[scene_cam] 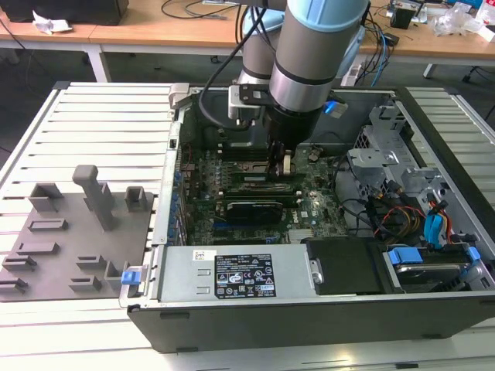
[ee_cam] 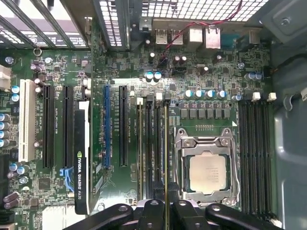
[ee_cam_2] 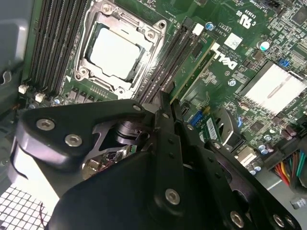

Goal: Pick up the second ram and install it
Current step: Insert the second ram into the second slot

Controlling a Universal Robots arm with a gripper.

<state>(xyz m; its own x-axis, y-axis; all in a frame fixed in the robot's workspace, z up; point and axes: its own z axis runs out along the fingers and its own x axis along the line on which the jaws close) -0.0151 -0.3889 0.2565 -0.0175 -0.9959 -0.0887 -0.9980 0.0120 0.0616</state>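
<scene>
**Green RAM stick held edge-on over the slot bank**

Green and thin, the second ram (ee_cam: 166, 158) is seen clamped between the fingers of the end effector (ee_cam: 166, 211), directly below it. Its long axis is aligned with the black memory slots (ee_cam: 149, 143) just beside the processor socket (ee_cam: 207, 167). In the exterior view the end effector (scene_cam: 280, 166) is lowered inside the computer case (scene_cam: 309, 309).

Exterior view overlooks open case (scene_cam: 309, 309); both wrist views close above motherboard (ee_cam: 120, 191)
</scene>
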